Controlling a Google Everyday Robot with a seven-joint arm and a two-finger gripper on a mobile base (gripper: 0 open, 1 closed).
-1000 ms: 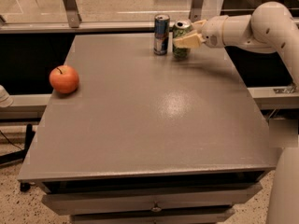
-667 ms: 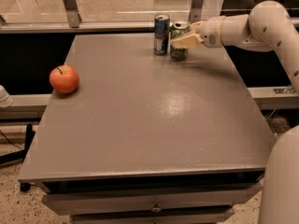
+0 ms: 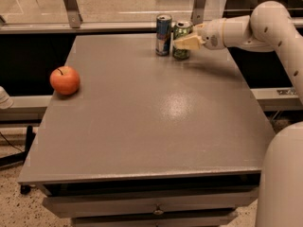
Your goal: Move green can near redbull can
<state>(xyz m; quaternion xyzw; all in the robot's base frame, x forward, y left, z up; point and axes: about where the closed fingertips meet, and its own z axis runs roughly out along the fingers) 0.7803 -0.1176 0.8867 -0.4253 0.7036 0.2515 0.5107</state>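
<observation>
Glass panels and metal posts stand behind a grey table (image 3: 156, 122). At its far edge the hand (image 3: 182, 41), reaching in from the right of the picture on a pale arm (image 3: 246, 30), is open at the green can (image 3: 182, 30), with one tan finger (image 3: 189, 42) lying across the can's front. The green can stands upright at that open hand, its base down at the table top. Just beyond the hand's tip stands the redbull can (image 3: 164, 34), upright and just beside the green can; whether they touch I cannot tell. Well away from the hand, toward the table's left edge and nearer the camera, rests an apple (image 3: 65, 80).
</observation>
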